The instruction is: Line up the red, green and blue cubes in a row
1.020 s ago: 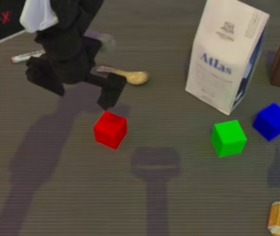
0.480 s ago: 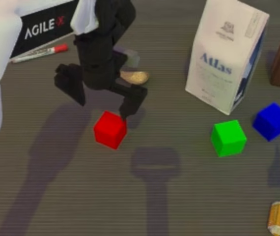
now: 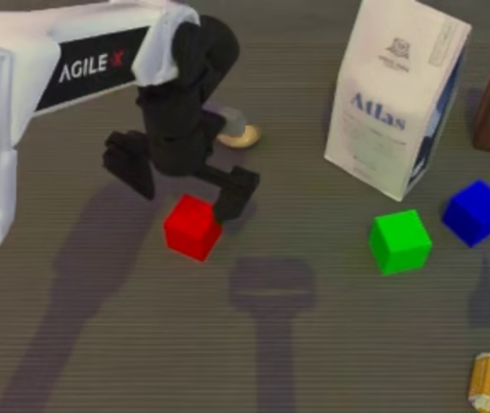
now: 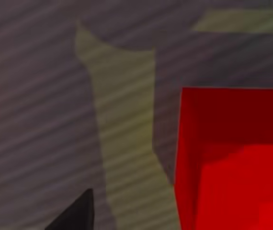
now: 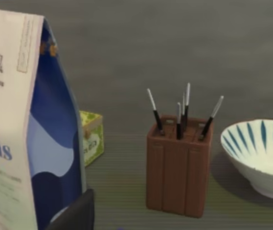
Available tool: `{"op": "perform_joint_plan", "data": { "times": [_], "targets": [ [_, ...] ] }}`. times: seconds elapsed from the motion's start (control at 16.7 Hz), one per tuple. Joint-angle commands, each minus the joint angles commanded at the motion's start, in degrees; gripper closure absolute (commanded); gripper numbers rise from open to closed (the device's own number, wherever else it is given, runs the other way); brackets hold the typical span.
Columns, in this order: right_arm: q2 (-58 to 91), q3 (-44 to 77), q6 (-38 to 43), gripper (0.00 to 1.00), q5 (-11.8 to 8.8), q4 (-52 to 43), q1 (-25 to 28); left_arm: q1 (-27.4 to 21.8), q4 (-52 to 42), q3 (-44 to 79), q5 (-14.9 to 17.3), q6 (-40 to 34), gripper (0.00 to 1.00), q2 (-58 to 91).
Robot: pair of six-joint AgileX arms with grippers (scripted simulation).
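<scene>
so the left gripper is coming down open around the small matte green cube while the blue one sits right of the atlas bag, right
Not quite: the top view shows the left gripper open around the small matte red cube, not the green one. The green cube sits untouched below the white Atlas bag, and the blue cube does sit right of the bag's base.

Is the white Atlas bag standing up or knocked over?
Standing up: the Atlas bag rests on its base, with its folded top uppermost in both views.
</scene>
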Motion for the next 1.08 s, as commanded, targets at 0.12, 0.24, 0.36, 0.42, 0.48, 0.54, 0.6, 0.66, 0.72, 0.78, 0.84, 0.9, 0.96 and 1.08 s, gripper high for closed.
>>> {"op": "perform_joint_plan", "data": {
  "times": [0.12,0.24,0.36,0.42,0.48,0.54,0.6,0.66,0.72,0.78,0.84,0.9,0.96,1.08],
  "targets": [
    [0.0,0.0,0.0,0.00,0.0,0.0,0.0,0.0,5.2,-3.0,0.0,0.0,0.00,1.8],
    [0.0,0.0,0.0,0.00,0.0,0.0,0.0,0.0,8.8,-5.3,0.0,0.0,0.00,3.3],
    [0.0,0.0,0.0,0.00,0.0,0.0,0.0,-0.1,10.0,-6.2,0.0,0.0,0.00,3.9],
    [0.0,0.0,0.0,0.00,0.0,0.0,0.0,-0.1,10.0,-6.2,0.0,0.0,0.00,3.9],
    [0.0,0.0,0.0,0.00,0.0,0.0,0.0,-0.1,10.0,-6.2,0.0,0.0,0.00,3.9],
    [0.0,0.0,0.0,0.00,0.0,0.0,0.0,-0.1,10.0,-6.2,0.0,0.0,0.00,3.9],
    [0.0,0.0,0.0,0.00,0.0,0.0,0.0,-0.1,10.0,-6.2,0.0,0.0,0.08,3.9],
    [0.0,0.0,0.0,0.00,0.0,0.0,0.0,-0.1,10.0,-6.2,0.0,0.0,0.15,3.9],
    [0.0,0.0,0.0,0.00,0.0,0.0,0.0,-0.1,10.0,-6.2,0.0,0.0,0.23,3.9],
    [0.0,0.0,0.0,0.00,0.0,0.0,0.0,-0.1,10.0,-6.2,0.0,0.0,0.30,3.9],
    [0.0,0.0,0.0,0.00,0.0,0.0,0.0,-0.1,10.0,-6.2,0.0,0.0,0.38,3.9],
    [0.0,0.0,0.0,0.00,0.0,0.0,0.0,-0.1,10.0,-6.2,0.0,0.0,0.45,3.9],
    [0.0,0.0,0.0,0.00,0.0,0.0,0.0,-0.1,10.0,-6.2,0.0,0.0,0.53,3.9],
    [0.0,0.0,0.0,0.00,0.0,0.0,0.0,-0.1,10.0,-6.2,0.0,0.0,0.68,3.9]
  ]
}}
